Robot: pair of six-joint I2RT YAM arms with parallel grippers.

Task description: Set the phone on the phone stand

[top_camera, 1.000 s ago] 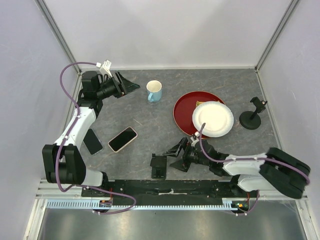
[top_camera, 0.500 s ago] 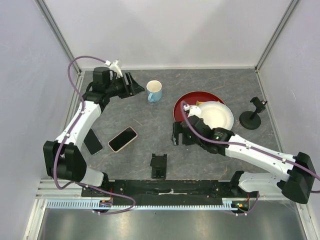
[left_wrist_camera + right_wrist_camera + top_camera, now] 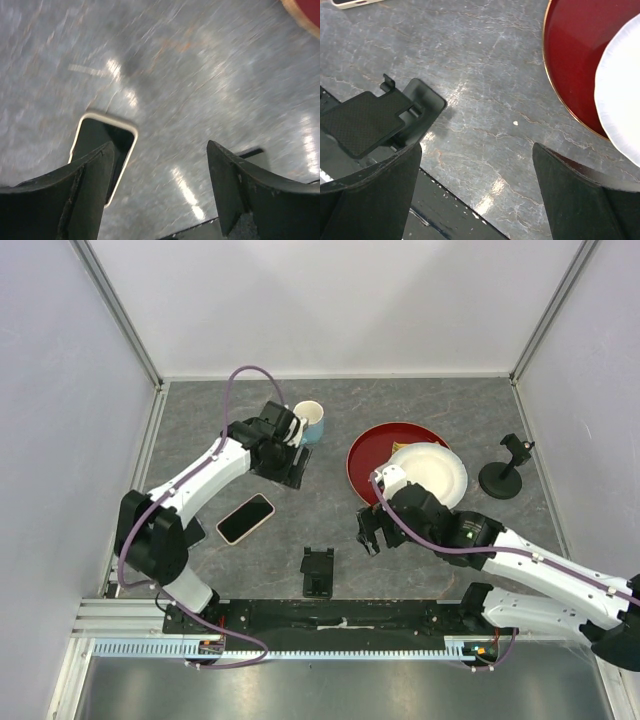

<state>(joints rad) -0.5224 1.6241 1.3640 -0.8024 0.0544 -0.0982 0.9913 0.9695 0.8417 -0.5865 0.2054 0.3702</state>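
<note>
Two wide pincers, empty: left pincer near phone edge, right pincer beside phone stand.

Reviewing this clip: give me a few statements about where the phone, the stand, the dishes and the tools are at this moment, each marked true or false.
1. The phone lies flat on the table, off the phone stand. True.
2. The right tool is shut on the phone stand. False: it is open and empty, apart from the stand.
3. The white plate rests on the red plate. True.
4. The blue mug stands on the red plate. False: it stands on the table, beside the left tool.
5. The left tool grips the phone. False: it is open and empty, apart from the phone.
</note>
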